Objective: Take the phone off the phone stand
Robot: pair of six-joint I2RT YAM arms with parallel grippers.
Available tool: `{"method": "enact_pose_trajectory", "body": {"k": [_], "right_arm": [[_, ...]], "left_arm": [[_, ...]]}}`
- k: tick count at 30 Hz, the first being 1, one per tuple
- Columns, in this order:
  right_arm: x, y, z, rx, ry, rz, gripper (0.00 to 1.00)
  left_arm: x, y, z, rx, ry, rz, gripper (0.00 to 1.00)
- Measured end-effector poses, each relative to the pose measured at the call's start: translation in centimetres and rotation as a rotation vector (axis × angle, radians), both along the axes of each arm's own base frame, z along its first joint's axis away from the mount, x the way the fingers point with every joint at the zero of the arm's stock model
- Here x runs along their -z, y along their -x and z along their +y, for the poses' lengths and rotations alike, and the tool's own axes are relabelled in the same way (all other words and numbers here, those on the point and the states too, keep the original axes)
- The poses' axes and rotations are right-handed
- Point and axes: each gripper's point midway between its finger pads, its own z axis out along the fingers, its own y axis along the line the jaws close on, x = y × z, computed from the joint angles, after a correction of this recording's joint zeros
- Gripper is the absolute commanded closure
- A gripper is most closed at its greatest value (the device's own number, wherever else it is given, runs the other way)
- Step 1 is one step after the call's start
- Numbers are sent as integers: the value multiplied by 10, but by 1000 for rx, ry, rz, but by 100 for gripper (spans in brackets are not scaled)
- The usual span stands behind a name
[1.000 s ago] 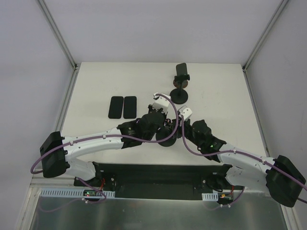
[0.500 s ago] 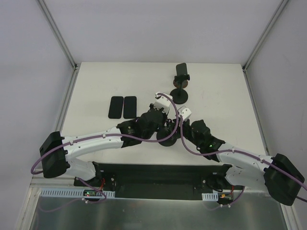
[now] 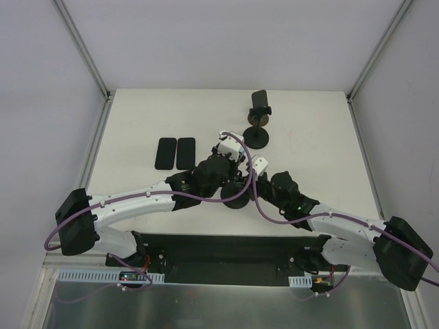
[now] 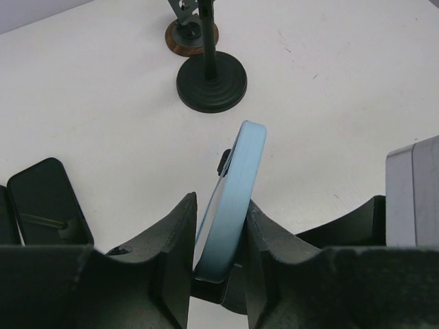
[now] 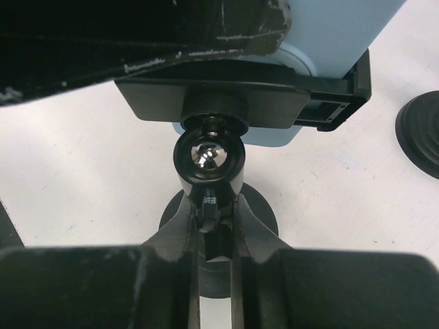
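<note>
Evidently the right pincer (image 5: 211, 214) pins the stand (image 5: 209, 159) steady while the left pincer (image 4: 221, 216) grips the phone (image 4: 240, 164) to pull it free

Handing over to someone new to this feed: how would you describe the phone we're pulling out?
On the white table, find the nearer stand, where both arms meet. The phone clamped in it is pinched by the left gripper. It alone is light blue: the far stand holds a black phone, and the two phones lying flat are black too.
</note>
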Motion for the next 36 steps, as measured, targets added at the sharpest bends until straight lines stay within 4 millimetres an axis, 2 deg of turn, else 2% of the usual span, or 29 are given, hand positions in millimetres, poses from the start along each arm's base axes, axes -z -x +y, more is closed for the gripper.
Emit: {"method": "enact_pose_trajectory", "body": {"k": [9, 10, 15, 17, 25, 36], "right_arm": [[0, 3, 3, -15, -12, 13, 99], [0, 3, 3, -16, -12, 13, 99], [0, 3, 4, -25, -14, 14, 99], [0, 4, 5, -33, -16, 14, 99], [0, 10, 11, -89, -19, 15, 99], [0, 15, 21, -151, -23, 28, 98]], "left_arm": [[2, -2, -1, -19, 73, -19, 63], [3, -3, -1, -18, 77, -19, 60], [19, 0, 2, 30, 72, 3, 52], [27, 2, 5, 55, 66, 13, 52], [26, 5, 15, 130, 108, 3, 53], [8, 2, 10, 153, 167, -64, 56]]}}
